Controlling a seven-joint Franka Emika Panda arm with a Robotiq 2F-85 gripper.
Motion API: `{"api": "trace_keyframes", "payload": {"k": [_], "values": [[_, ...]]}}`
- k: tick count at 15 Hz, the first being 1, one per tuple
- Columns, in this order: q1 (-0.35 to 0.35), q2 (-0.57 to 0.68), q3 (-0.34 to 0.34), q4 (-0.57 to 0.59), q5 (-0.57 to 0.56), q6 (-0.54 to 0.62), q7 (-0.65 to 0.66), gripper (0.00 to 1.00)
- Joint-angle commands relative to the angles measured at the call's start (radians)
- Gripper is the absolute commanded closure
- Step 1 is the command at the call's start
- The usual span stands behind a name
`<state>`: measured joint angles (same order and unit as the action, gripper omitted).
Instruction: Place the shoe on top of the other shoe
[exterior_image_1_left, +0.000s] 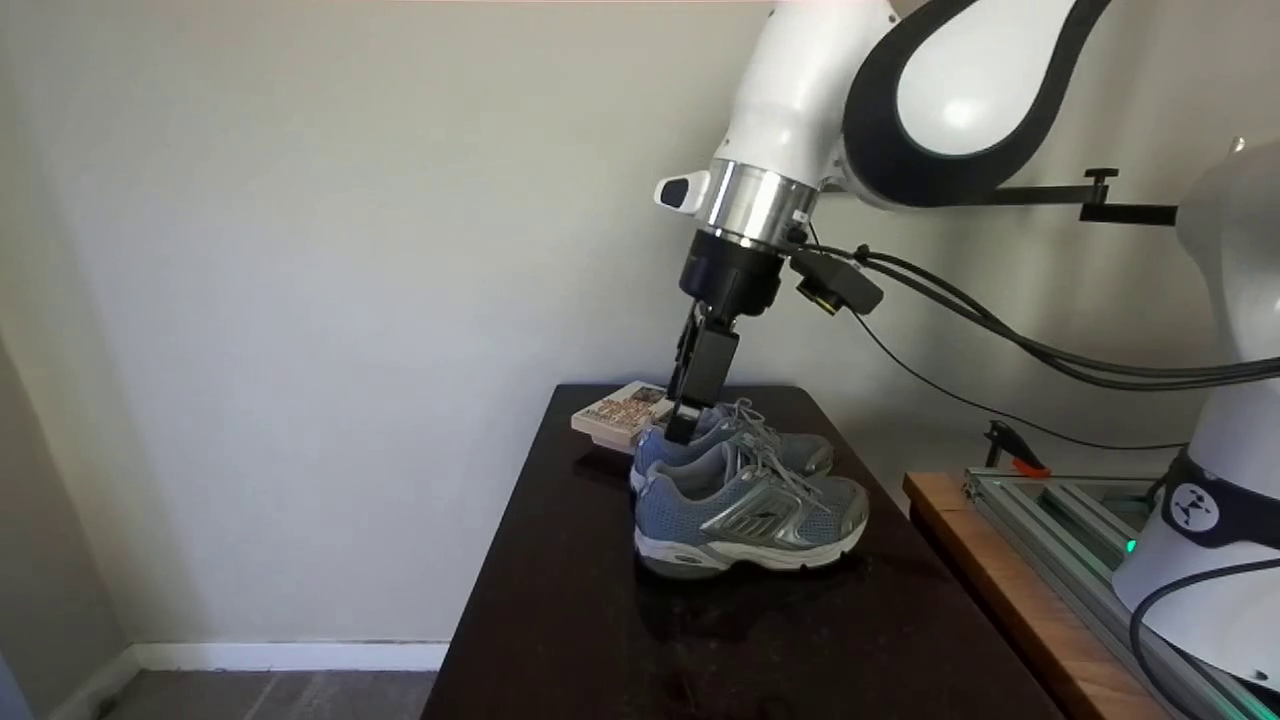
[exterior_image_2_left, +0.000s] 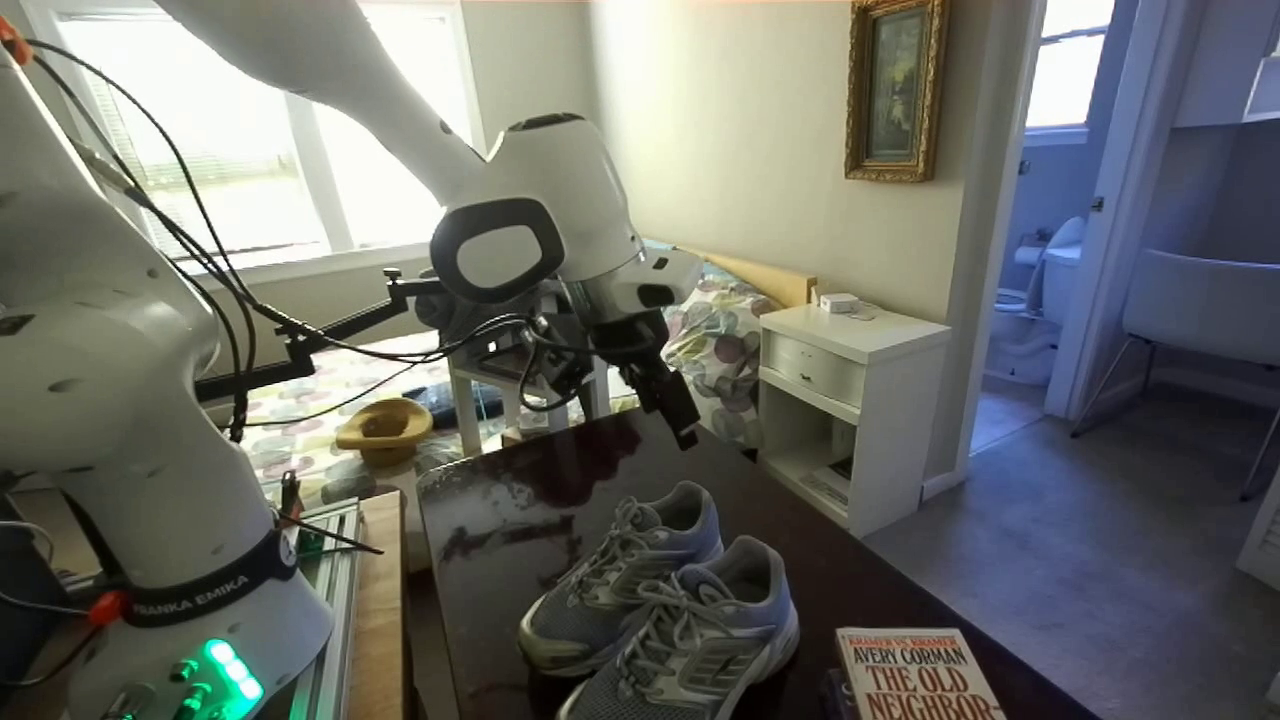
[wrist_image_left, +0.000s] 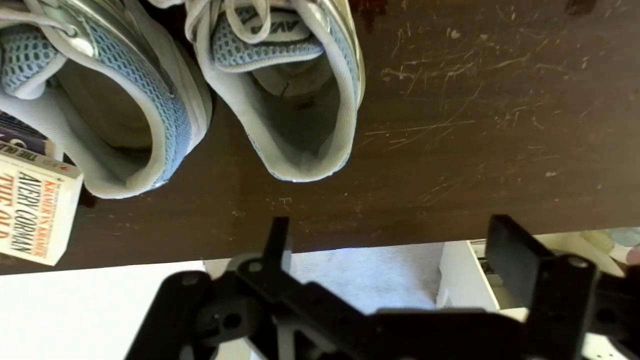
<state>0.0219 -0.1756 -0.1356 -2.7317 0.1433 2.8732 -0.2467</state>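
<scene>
The gripper (wrist_image_left: 391, 225) is wide, with nothing in it. This looks like the step before the grab. The nearer shoe (wrist_image_left: 292, 100) is lower down, heel toward the gripper; the farther shoe (wrist_image_left: 110, 107) sits just beside that one. Next, I guess, it must go over a heel, dip and pinch. Which shoe, I can't tell. In an exterior view the fingertips (exterior_image_1_left: 683, 428) hide some of the farther shoe. The wrist view cuts off both toes.
</scene>
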Motion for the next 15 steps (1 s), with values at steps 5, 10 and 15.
{"api": "trace_keyframes", "payload": {"k": [5, 10, 15], "values": [[0.052, 0.064, -0.099, 0.005, 0.123, 0.001, -0.177, 0.0], [-0.057, 0.16, -0.055, 0.047, -0.05, -0.012, -0.057, 0.0], [-0.102, 0.226, -0.032, 0.099, -0.208, -0.016, 0.079, 0.0]]}}
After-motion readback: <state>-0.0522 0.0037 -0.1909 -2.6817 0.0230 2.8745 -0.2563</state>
